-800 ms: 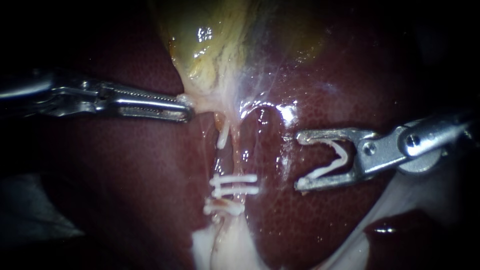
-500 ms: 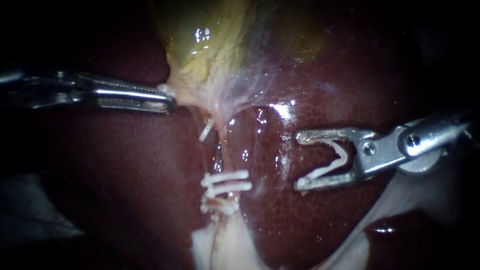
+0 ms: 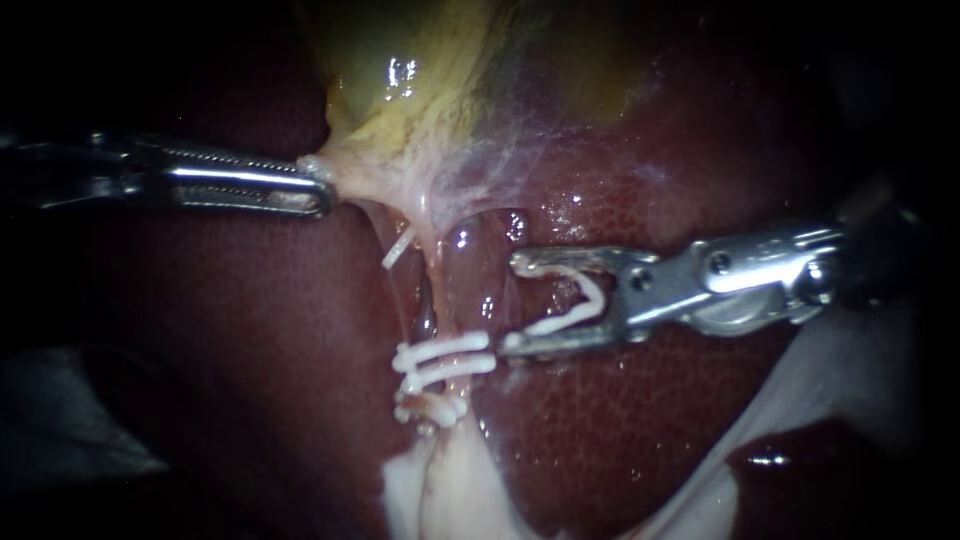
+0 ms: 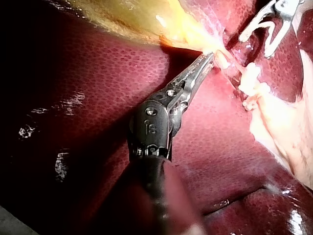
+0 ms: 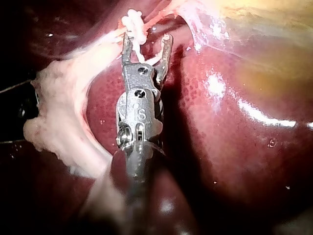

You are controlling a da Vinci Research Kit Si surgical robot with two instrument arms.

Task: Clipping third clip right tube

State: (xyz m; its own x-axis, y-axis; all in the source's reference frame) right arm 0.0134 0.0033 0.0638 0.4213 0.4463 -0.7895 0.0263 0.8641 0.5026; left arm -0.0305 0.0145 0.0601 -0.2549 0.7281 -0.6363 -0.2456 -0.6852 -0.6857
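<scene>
My left instrument comes in from the left, jaws shut on the pale neck of the gallbladder and holding it taut; the left wrist view shows the same grip. A thin tube runs down from the neck to two white clips lying across it, with a third clip just below. My right instrument holds an open white clip between wide-spread jaws. Its tips lie just right of the tube, the upper one above the placed clips, the lower one level with them. In the right wrist view its jaws reach the placed clips.
Dark red liver surrounds everything. A small white clip sits on a thin strand left of the tube. Pale fatty tissue hangs below the clips, and a whitish fold lies under the right shaft.
My right instrument has moved left with its clip, from well clear of the tube to right beside it. My left instrument has drawn the gallbladder neck further left and a little up.
</scene>
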